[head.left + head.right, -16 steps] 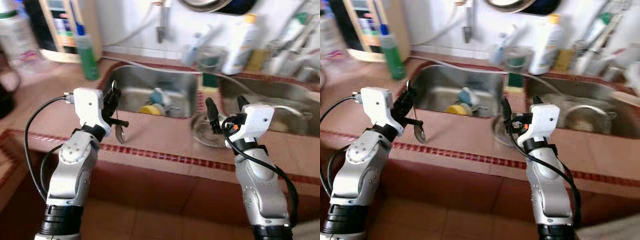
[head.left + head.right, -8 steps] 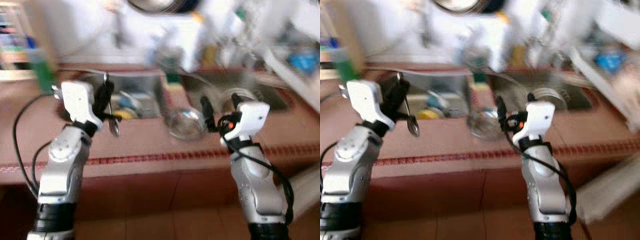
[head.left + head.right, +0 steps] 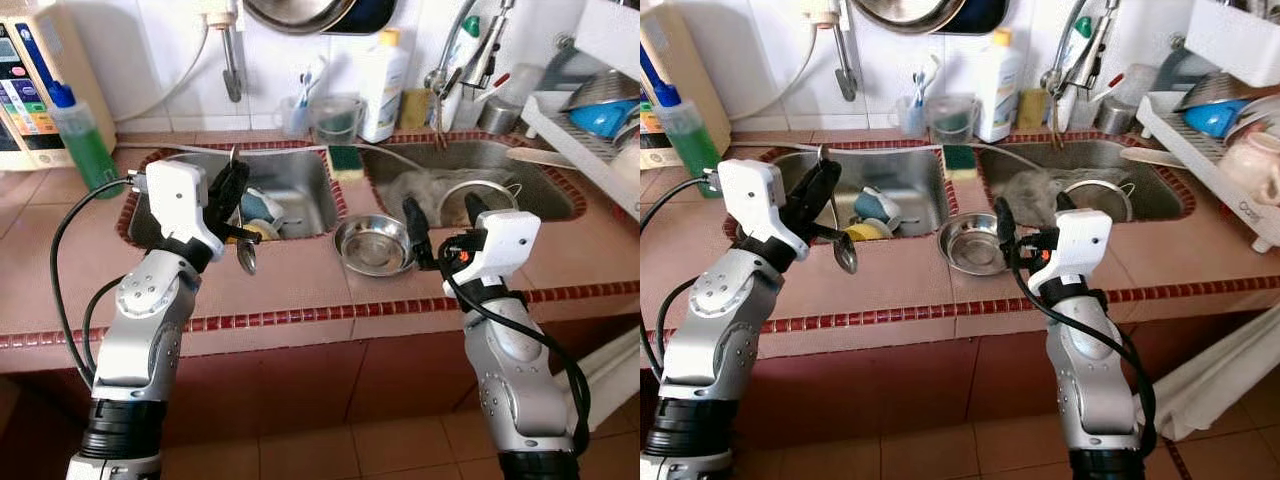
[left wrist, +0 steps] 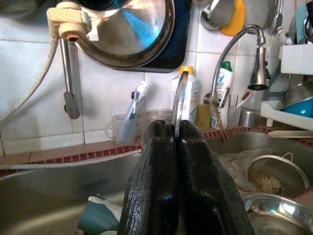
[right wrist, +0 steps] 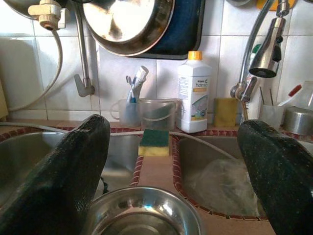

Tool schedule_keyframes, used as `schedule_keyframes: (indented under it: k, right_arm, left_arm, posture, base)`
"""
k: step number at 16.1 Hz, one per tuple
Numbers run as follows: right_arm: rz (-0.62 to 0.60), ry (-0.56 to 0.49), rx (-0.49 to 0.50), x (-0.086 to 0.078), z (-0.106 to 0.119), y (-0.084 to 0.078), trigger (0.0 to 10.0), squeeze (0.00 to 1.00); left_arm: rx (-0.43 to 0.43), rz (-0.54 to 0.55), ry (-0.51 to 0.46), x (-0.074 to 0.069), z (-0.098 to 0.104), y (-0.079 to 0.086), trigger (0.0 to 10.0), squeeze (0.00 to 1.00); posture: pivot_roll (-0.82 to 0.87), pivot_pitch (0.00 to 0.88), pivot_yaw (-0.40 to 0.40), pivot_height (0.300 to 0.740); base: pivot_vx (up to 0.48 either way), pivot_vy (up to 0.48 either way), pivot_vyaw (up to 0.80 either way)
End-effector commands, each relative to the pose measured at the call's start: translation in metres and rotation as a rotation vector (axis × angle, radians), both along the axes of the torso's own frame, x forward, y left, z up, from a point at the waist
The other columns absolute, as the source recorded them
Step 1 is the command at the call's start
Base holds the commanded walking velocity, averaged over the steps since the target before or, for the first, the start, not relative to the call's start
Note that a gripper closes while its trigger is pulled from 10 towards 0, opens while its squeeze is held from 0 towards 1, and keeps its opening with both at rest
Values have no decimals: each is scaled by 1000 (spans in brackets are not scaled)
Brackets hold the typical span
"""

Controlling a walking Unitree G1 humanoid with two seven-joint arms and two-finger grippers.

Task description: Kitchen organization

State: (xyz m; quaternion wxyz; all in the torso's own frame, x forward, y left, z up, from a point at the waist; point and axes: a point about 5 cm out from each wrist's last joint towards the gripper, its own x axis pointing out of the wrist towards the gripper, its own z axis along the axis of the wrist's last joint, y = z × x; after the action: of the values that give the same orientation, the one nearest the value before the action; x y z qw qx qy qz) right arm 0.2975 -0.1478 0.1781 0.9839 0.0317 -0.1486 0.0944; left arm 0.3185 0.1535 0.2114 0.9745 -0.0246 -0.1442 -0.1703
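My left gripper (image 3: 228, 196) is shut on a metal spoon (image 3: 246, 258), held upright over the near rim of the left sink (image 3: 300, 170). The spoon's bowl hangs below the fingers and its handle (image 4: 180, 103) sticks up between them. My right gripper (image 3: 440, 206) is open with nothing between its fingers (image 5: 63, 171), just to the right of a small steel bowl (image 3: 373, 243). That bowl sits on the tiled counter between the two sinks.
Dishes lie in the left sink; the right sink (image 3: 540, 185) holds a strainer (image 3: 480, 200) and a plastic bag. A green soap bottle (image 3: 85, 145), sponge (image 3: 345, 160), white bottle (image 3: 382, 75) and faucet (image 3: 470, 45) line the back. A dish rack (image 3: 590, 115) stands at right.
The camera has swung and steadied, so the whole scene has shifted and sharpened. Both arms keep about the same pose; the spoon stays in the left gripper.
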Motion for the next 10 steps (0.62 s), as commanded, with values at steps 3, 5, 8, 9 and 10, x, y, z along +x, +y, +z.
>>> schedule_keyframes:
  k: [3,5,8,9,10]
  right_arm:
    - [30,-23,0,-4,5,2,10000,0]
    - [57,-12,-9,-6,3,3,10000,0]
    - [108,28,-34,-9,-5,7,10000,0]
    - [113,31,-36,-10,-6,8,10000,0]
    - [118,32,-37,-11,-6,8,10000,0]
  left_arm:
    - [-25,16,-4,3,4,5,10000,0]
    - [-26,35,2,5,4,11,10000,0]
    - [-28,64,-6,6,5,18,10000,0]
    - [-28,65,-7,6,6,18,10000,0]
    - [-29,67,-7,6,6,18,10000,0]
  posture:
    - [-183,12,12,740]
    - [-182,12,11,740]
    - [-182,12,9,740]
    - [-182,12,8,740]
    - [-183,13,8,740]
  base:
    - [0,0,0]
    - [0,0,0]
    - [171,0,0]
    - [277,0,0]
    - [296,0,0]
